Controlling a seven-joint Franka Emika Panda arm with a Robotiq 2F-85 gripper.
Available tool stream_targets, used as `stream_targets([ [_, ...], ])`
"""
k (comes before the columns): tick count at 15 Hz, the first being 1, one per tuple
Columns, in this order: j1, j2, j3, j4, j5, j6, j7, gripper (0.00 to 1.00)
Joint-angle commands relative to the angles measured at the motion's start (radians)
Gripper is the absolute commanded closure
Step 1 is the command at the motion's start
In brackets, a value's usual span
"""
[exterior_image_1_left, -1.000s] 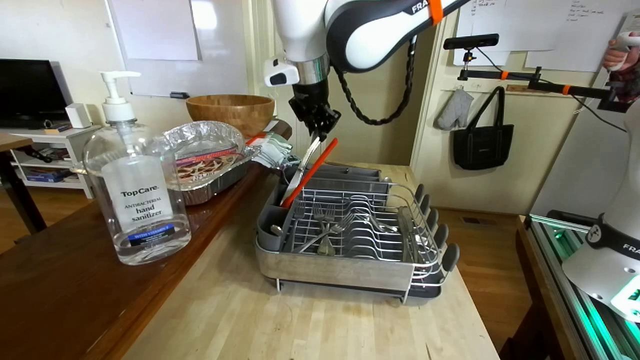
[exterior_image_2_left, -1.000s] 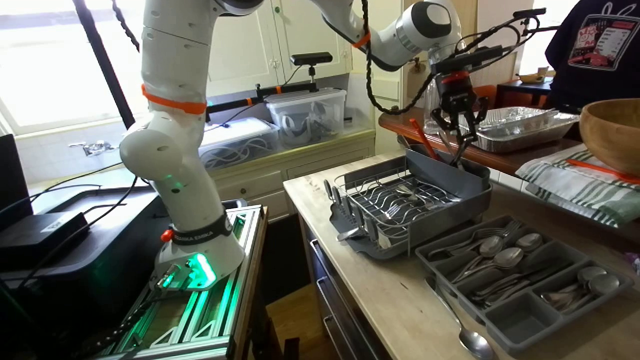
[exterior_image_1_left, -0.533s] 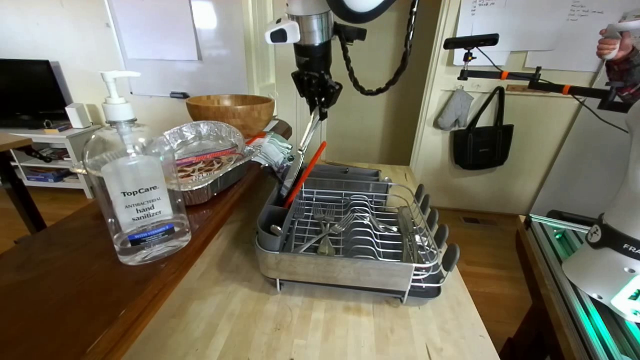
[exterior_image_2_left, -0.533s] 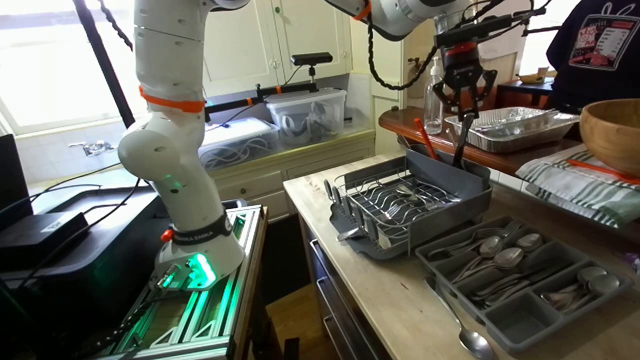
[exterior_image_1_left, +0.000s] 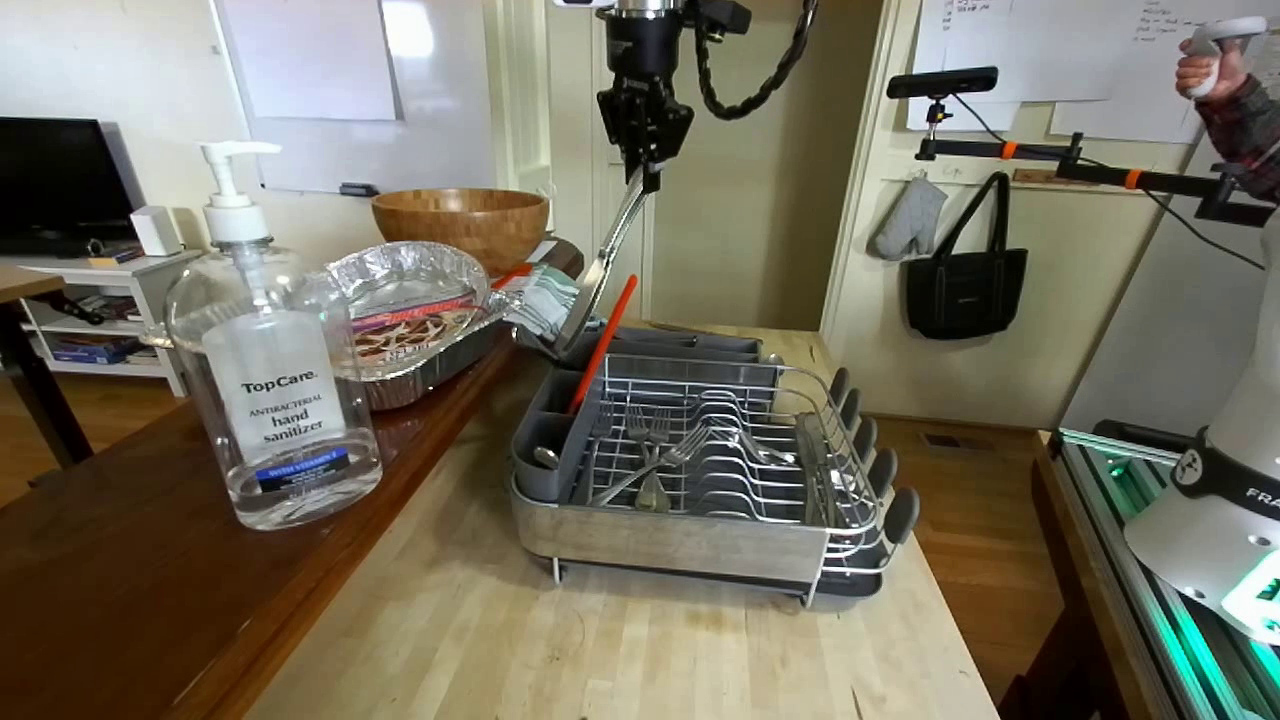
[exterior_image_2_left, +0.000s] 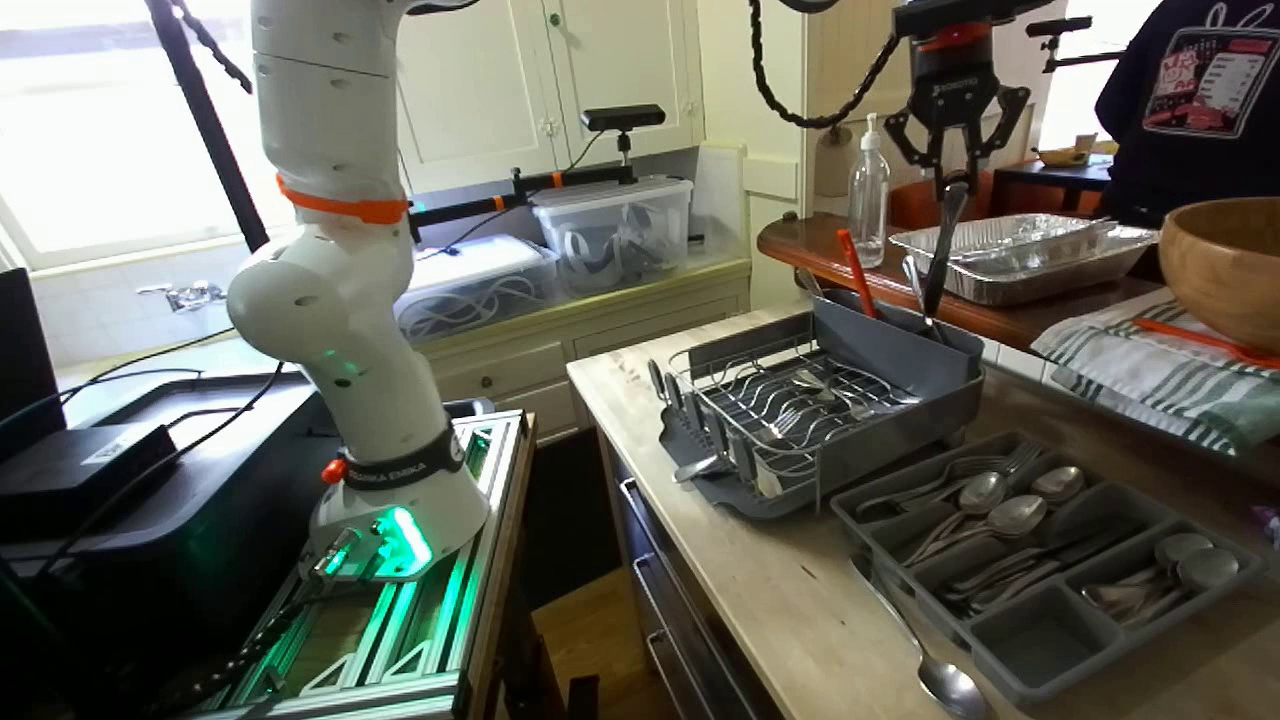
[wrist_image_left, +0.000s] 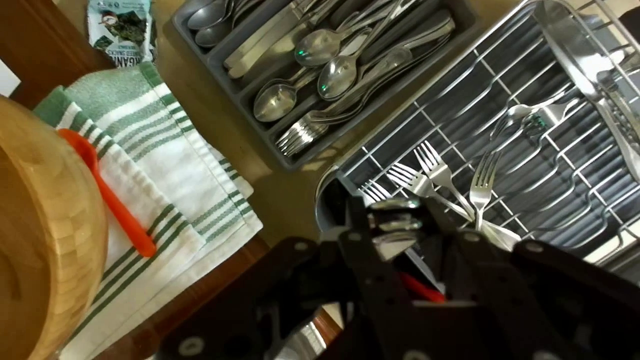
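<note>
Up over the rack goes the eye, and there is the gripper (exterior_image_2_left: 953, 180), fingertips pinched firmly on the upper end of the held cutlery (exterior_image_2_left: 940, 245), which hangs at a slant with its lower end near the rim of the grey utensil holder (exterior_image_2_left: 870, 345). The wrist view shows a bunch of shiny ends between the fingers, but blur and overlap there make the number of pieces hard to call. So the pickup looks done, and the letting go is not. Plenty is left in the dish rack (exterior_image_1_left: 670, 545): a red utensil (exterior_image_1_left: 602, 346) leans in the holder, close beside the held cutlery in an exterior view, and forks (wrist_image_left: 483, 187) lie scattered across the wires. Over in the cutlery tray (exterior_image_2_left: 1045, 640), forks and spoons already lie in their compartments, with a lone spoon (exterior_image_2_left: 945, 680) on the worktop (exterior_image_1_left: 450, 620) just beside it. By that count the tray is well stocked and the rack far from cleared. Off to one side, the wooden bowl (exterior_image_1_left: 465, 225) and the striped towel (wrist_image_left: 155, 125) sit apart from the action, untouched by the gripper.
</note>
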Motion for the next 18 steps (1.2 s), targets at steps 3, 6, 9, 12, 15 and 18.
stream_targets([
  [3, -0.055, -0.028, -0.012, 0.063, 0.126, -0.023, -0.031, 0.93],
  [6, -0.072, -0.041, -0.027, 0.087, 0.148, -0.049, -0.014, 0.93],
  [9, -0.075, -0.043, -0.054, 0.113, 0.105, -0.137, 0.023, 0.93],
  [12, -0.072, -0.062, -0.086, 0.108, 0.048, -0.203, 0.114, 0.93],
  [15, -0.07, -0.072, -0.102, 0.086, -0.002, -0.22, 0.21, 0.93],
  [18, -0.067, -0.055, -0.108, 0.079, -0.056, -0.263, 0.292, 0.93],
])
